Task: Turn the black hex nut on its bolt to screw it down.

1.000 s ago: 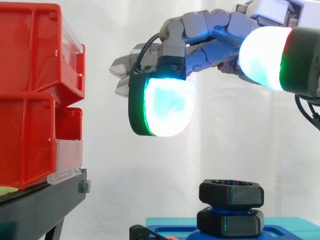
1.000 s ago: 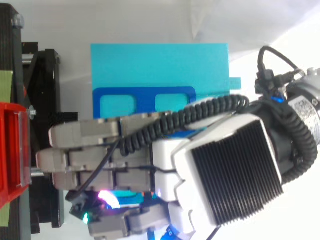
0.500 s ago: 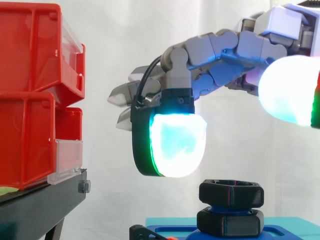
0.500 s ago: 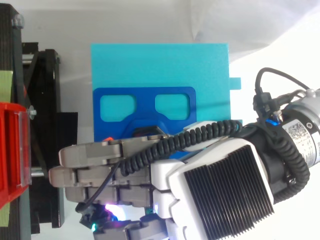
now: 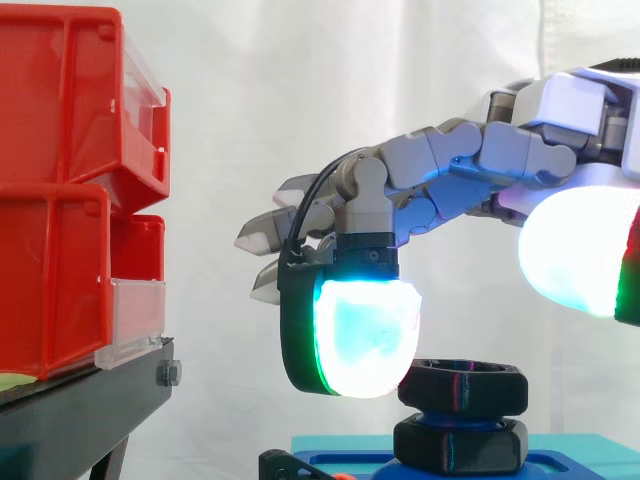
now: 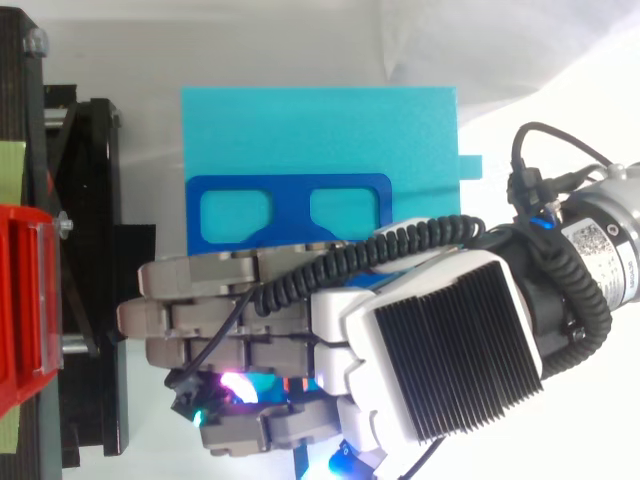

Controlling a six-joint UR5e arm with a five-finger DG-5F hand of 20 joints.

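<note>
The black hex nut (image 5: 462, 386) sits on its bolt above a second black hex piece (image 5: 460, 444), on a blue fixture (image 6: 290, 210) that lies on a cyan plate (image 6: 320, 130). My hand (image 5: 450, 165) hangs over the nut with its fingers relaxed and spread. One glowing cyan fingertip pad (image 5: 352, 335) is down beside the nut's left edge, and a large white glowing pad (image 5: 580, 250) stays up to the nut's right. Nothing is held. In the top view my hand (image 6: 450, 345) covers the nut.
Stacked red bins (image 5: 60, 190) stand on a black stand (image 5: 90, 410) to the left, a short way from my fingertips. A white curtain hangs behind. The cyan plate's far half is bare.
My hand has come down toward the nut: the cyan pad dropped from well above it to level with its left edge. The nut has not moved.
</note>
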